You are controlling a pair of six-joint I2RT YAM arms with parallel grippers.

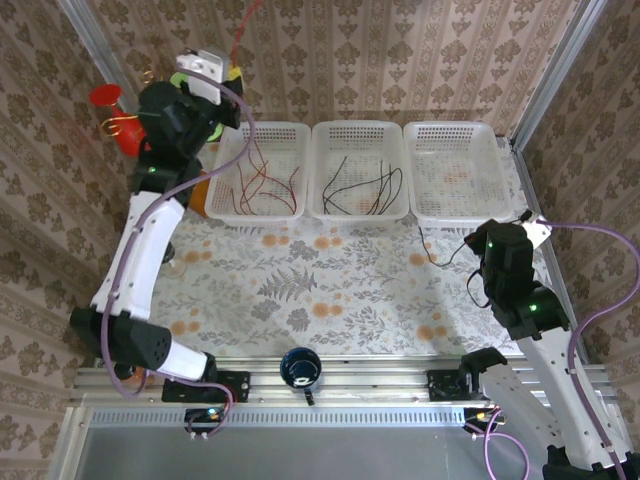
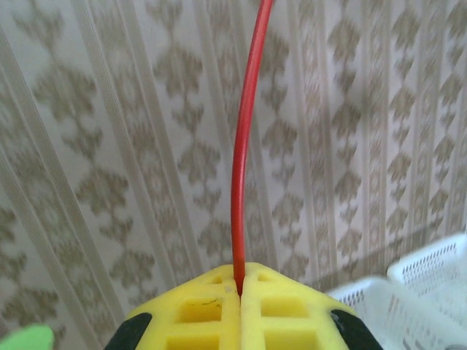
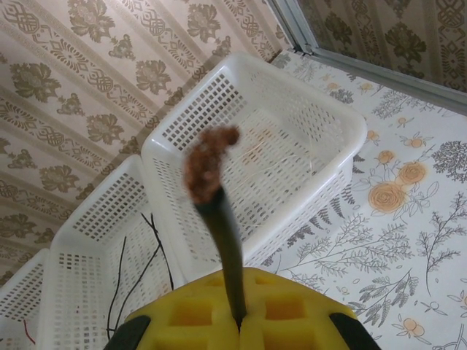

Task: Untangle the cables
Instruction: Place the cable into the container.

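Note:
The cables are thin red and black wires. My left gripper (image 1: pixel 230 76) is raised at the back left, near the wall, shut on a red cable (image 1: pixel 246 24) that rises from its yellow fingertips (image 2: pixel 219 306); the same red cable (image 2: pixel 245 146) stands straight up before the wallpaper. Several red cables (image 1: pixel 262 182) lie in the left white basket (image 1: pixel 262 130), and black cables (image 1: pixel 362 186) lie in the middle basket (image 1: pixel 358 128). My right gripper (image 3: pixel 239 321) is shut on a black cable (image 3: pixel 225 240) with a frayed copper end. In the top view that black cable (image 1: pixel 440 258) trails left from the right gripper (image 1: pixel 482 246) over the tablecloth.
The right basket (image 1: pixel 455 130) stands beside the metal frame post (image 1: pixel 545 85). A red cup (image 1: pixel 106 98) and an orange object (image 1: pixel 198 196) sit at the left arm's side. A dark blue mug (image 1: pixel 300 368) rests on the front rail.

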